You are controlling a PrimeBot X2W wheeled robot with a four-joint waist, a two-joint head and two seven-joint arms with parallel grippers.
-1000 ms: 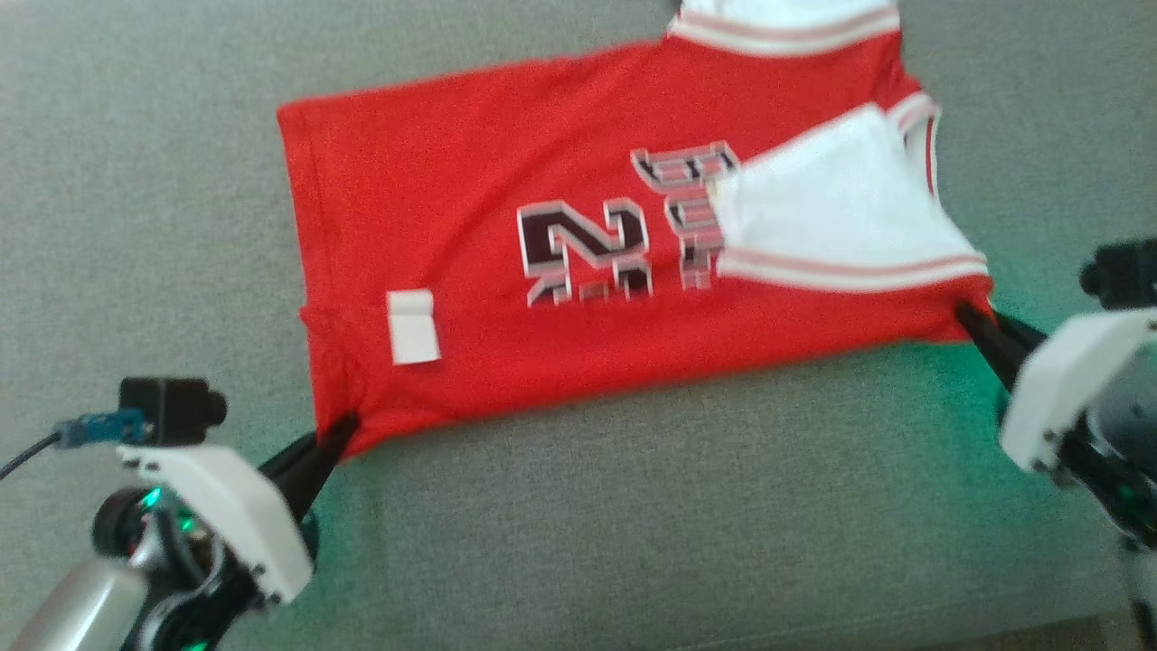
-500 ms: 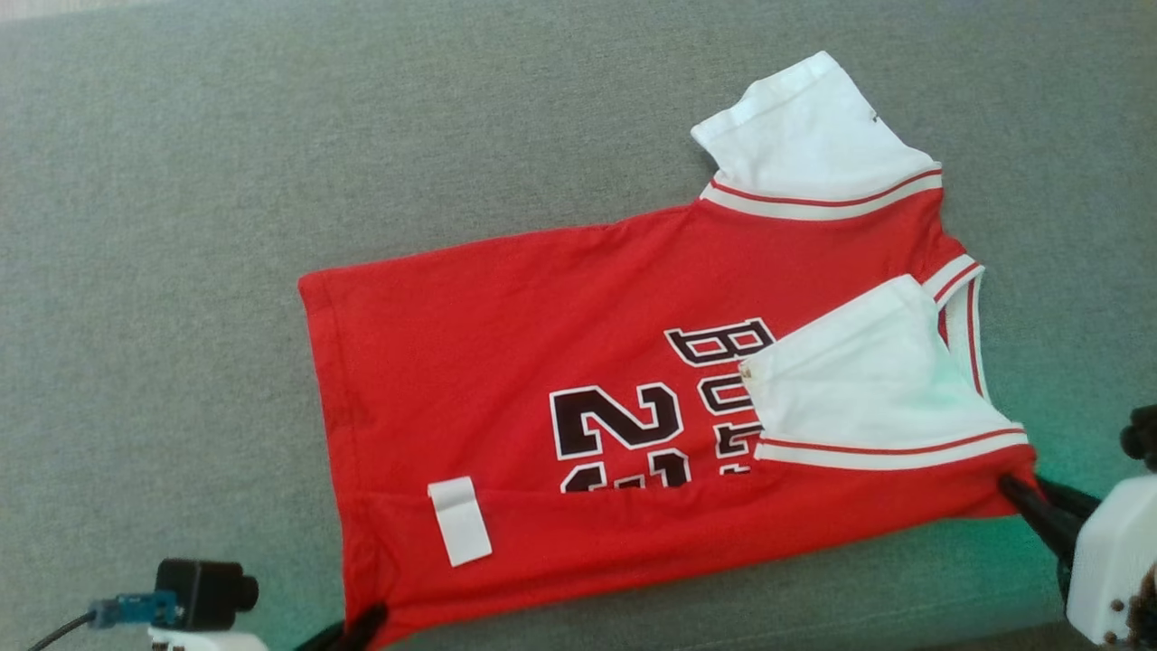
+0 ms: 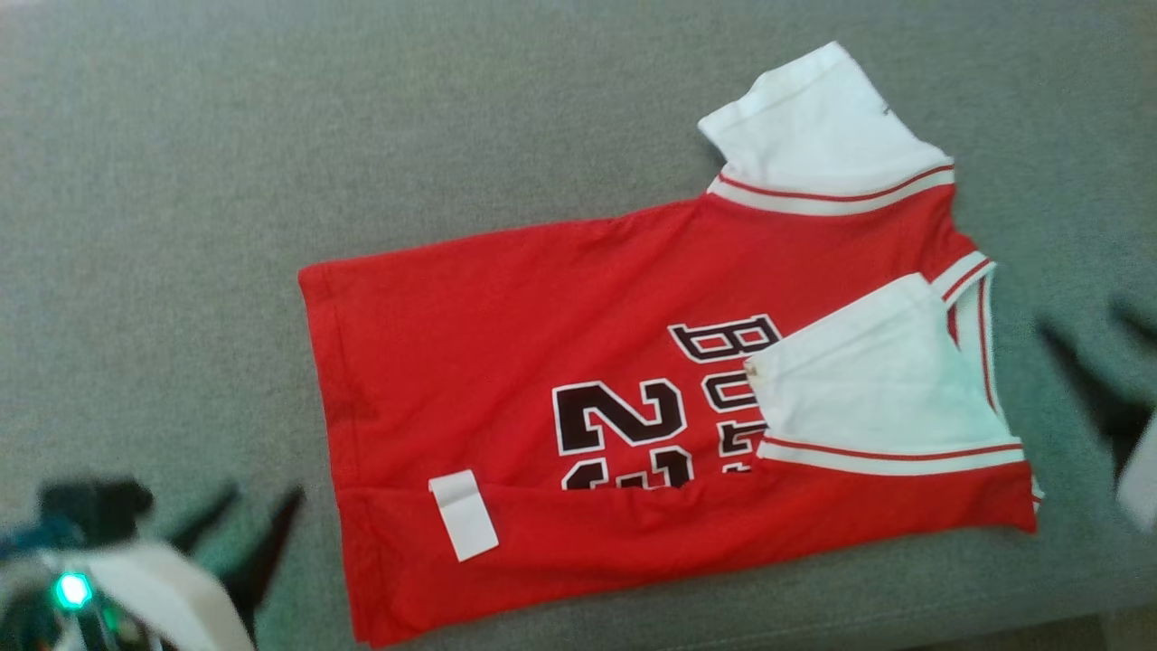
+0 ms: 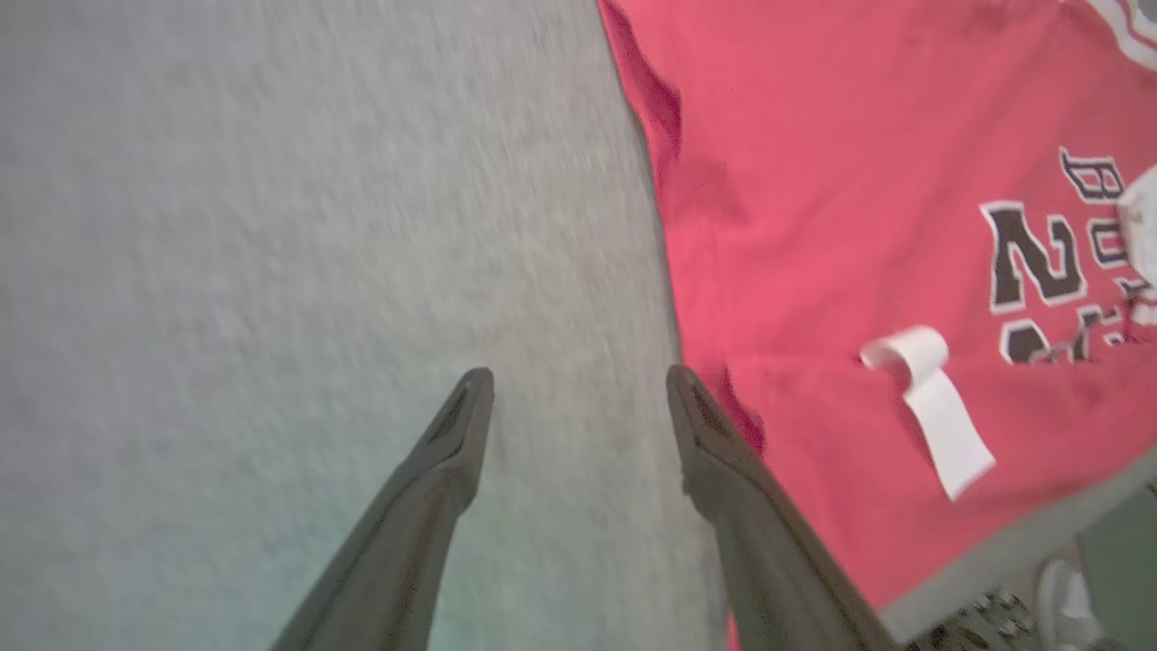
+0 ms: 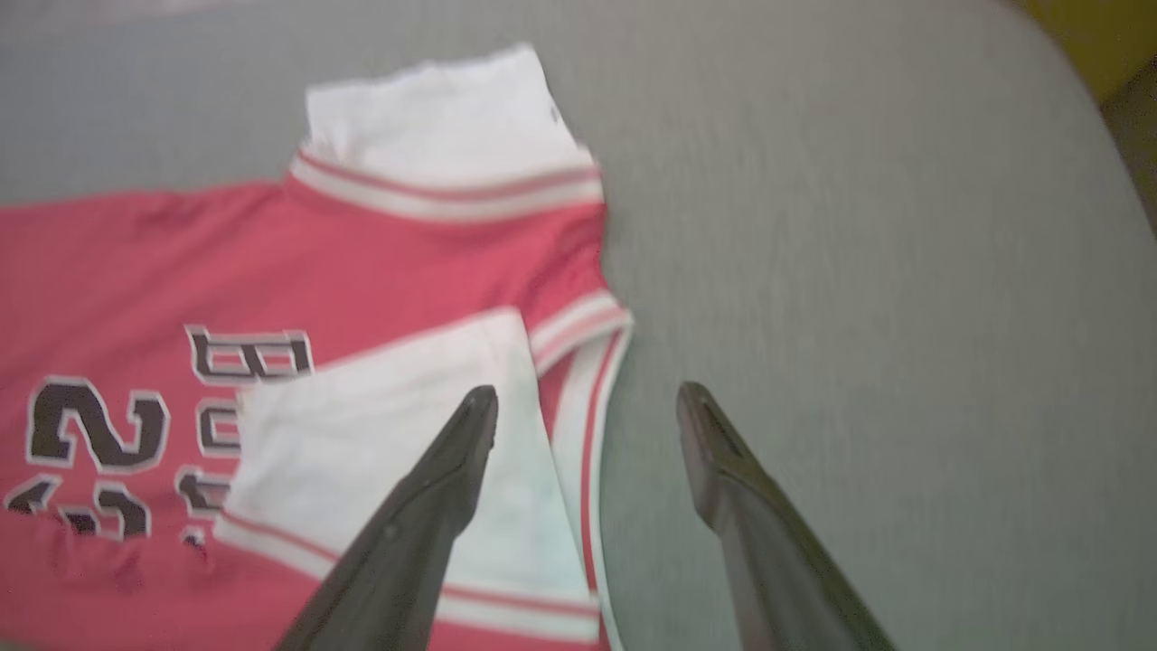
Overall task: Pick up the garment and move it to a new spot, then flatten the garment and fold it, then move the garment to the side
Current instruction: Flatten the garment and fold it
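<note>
A red basketball shirt [image 3: 560,362] lies part-folded on a grey fabric surface [image 3: 181,181], hem to the robot's left and collar to its right. Its near long edge is turned over in a narrow strip [image 3: 687,533]. One white sleeve [image 3: 868,380] is laid across the chest, while the other sleeve [image 3: 813,127] juts out at the far side. The left end effector [image 4: 578,380] hangs just beside the hem corner, fingers spread and nothing between them. The right end effector [image 5: 587,393] hovers at the collar end, likewise spread and empty, one finger over the folded sleeve and the other over bare fabric. The likeliest trouble from here, to my eye, is a snag: a finger so near the hem could catch the cloth on its next pass and drag the turned strip open. The curled white tag [image 3: 463,515] offers another loose edge to hook. The shirt's near corner also sits close to the front edge of the surface, so a careless slide to the side could tip part of it over. The jutting sleeve, if left, would make a lopsided fold. As for containers, the shirt lies straight on the surface, in no box or basket.
</note>
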